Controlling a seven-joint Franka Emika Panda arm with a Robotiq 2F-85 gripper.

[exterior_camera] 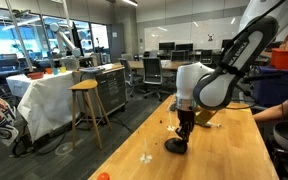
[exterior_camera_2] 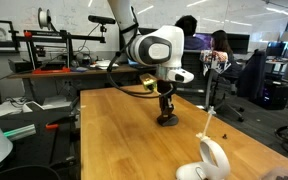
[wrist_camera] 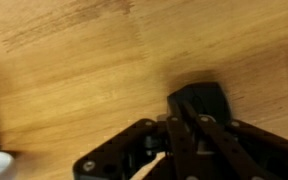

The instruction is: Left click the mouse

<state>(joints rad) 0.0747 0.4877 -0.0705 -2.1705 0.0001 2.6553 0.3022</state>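
Black Robotiq gripper (wrist_camera: 184, 130) is filling the bottom of the wrist view. Its fingers are looking pressed together into one blunt tip, which makes sense: a single point suits poking a button. Small black low-domed plastic mouse (wrist_camera: 200, 100) is sitting right under that tip on the light wooden table (wrist_camera: 74, 70). Arm is hanging vertically over it, so any push is going straight down. Can't tell contact, or which button. White-and-grey handled object (exterior_camera_2: 212, 160) is lying well apart, nearer the table edge.
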